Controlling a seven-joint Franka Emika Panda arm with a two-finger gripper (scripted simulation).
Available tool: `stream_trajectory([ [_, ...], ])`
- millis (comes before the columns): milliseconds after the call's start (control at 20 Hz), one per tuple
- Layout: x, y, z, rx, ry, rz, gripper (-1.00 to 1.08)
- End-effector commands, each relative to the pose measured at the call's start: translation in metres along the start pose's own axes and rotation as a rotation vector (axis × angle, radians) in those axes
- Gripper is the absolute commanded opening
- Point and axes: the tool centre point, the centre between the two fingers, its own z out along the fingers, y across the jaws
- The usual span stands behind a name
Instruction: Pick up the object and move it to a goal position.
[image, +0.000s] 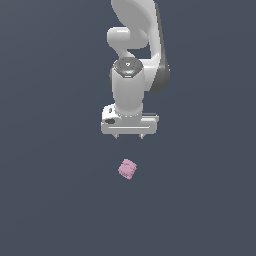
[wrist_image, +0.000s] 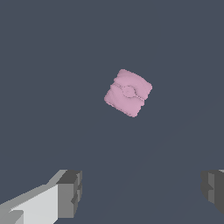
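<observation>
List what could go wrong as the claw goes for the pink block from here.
1. The pink block sits rotated relative to the open claw, so the fingers may close on its corners and twist it away.
2. Its lumpy, rounded surface gives poor contact, so it may slip once lifted.
3. In the exterior view the block is apart from the claw; a straight descent could miss or nudge it.

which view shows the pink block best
The wrist view: the block is large there, its lumpy top and central bump clear, nothing covering it. The exterior view shows the block small, lying on the floor apart from the open end effector, with little surface detail.
</observation>
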Motion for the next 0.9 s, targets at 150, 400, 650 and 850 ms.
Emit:
stream_trajectory([
  [150,0.001,-0.005,-0.001,0.002,0.003,-0.012,1.0],
  [400,0.003,-0.029,-0.007,0.012,0.017,-0.064,1.0],
  [650,0.003,-0.031,-0.008,0.013,0.019,-0.07,1.0],
  [850,0.004,-0.031,-0.007,0.013,0.018,-0.065,1.0],
])
